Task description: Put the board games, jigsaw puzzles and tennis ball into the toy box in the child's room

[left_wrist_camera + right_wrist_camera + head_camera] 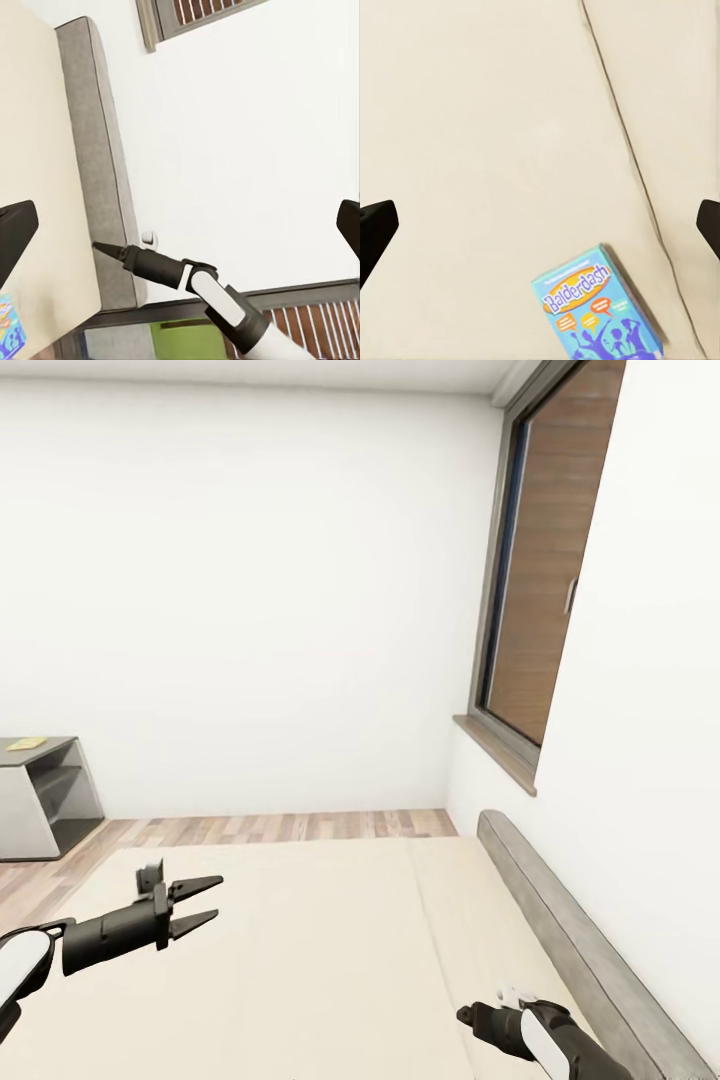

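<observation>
Now picking up the small blue game box point(598, 311), lying flat on the bed point(300, 960). Left gripper point(205, 905) empty, jaws apart; right gripper point(101, 247) above the box, jaws apart too. Next, lower and pinch its edges.

The small blue board game point(598, 311) is cut off by the edge of the right wrist view, so its lower print is lost; in the left wrist view only a corner of it point(10, 330) is seen. The right gripper point(466, 1015) is small and seen nearly end-on in the head view, and its jaw state cannot be told. The flat yellow-green item point(25, 743) on the grey shelf unit point(40, 795) is too small to be identified.
</observation>
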Motion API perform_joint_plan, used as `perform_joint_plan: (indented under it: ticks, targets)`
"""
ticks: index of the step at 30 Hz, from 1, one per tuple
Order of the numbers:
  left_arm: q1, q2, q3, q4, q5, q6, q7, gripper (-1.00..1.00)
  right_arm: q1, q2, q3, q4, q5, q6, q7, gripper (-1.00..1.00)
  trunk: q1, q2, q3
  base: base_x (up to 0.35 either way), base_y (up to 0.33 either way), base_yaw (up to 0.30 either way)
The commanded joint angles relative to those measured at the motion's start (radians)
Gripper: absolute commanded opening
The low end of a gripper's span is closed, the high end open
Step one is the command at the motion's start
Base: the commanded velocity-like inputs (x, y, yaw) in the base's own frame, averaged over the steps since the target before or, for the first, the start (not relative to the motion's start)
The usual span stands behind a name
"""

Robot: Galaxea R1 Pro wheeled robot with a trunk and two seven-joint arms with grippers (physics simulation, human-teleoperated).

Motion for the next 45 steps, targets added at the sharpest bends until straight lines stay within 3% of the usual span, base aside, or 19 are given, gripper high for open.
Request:
perform_joint_plan:
  ticks: [1, 11, 18, 29, 45]
  targets:
    - [0.0, 0.001, -0.001, 0.001, -0.008, 0.001, -0.022, 1.0, 0.0, -0.001, 0.004, -0.001, 0.001, 0.003, 0.002, 1.0, 0.0, -0.001, -0.002, 0.0, 0.0, -0.09]
    - [0.0, 0.002, -0.01, -0.001, -0.009, 0.001, -0.121, 1.0, 0.0, -0.001, 0.006, 0.022, 0.002, 0.002, 0.002, 1.0, 0.0, -0.001, -0.018, 0.0, 0.0, -0.09]
    - [0.0, 0.003, -0.061, -0.028, -0.01, 0.001, -0.17, 1.0, 0.0, 0.001, 0.036, 0.035, 0.003, 0.0, 0.002, 1.0, 0.0, -0.001, -0.03, 0.0, 0.0, -0.09]
    - [0.01, 0.029, -0.08, -0.054, -0.015, -0.007, -0.181, 1.0, -0.001, 0.015, 0.115, 0.038, 0.001, -0.038, 0.004, 1.0, 0.0, -0.001, -0.048, 0.0, 0.0, -0.085]
    - [0.012, 0.029, -0.079, -0.041, -0.053, -0.011, -0.179, 1.0, -0.001, 0.024, 0.133, 0.038, 0.0, -0.086, 0.006, 1.0, 0.0, -0.001, -0.053, 0.0, 0.0, -0.012]
